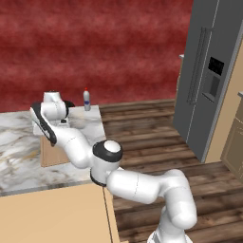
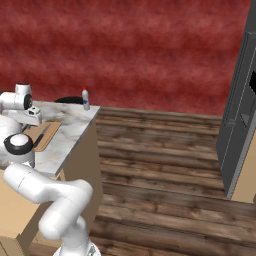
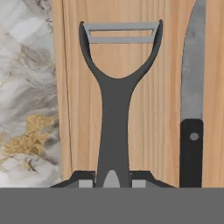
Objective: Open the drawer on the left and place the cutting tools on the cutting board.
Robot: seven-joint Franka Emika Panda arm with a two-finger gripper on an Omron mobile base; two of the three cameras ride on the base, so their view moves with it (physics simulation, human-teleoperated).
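You've got the jaws closed on the peeler (image 3: pixel 114 109) handle, held over the cutting board (image 3: pixel 148 109). Knife (image 3: pixel 191 131) lies on the board just right of it in hand view. Board sits on the marble bench (image 3: pixel 26 87).

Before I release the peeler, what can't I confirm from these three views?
- Dark-grey Y-headed peeler, hand view: handle end cut off by the bottom band; whether it rests on the light wooden cutting board is unclear.
- Black-handled knife: tip cut off at the top edge.
- Gripper: hidden behind the arm in the left base view.
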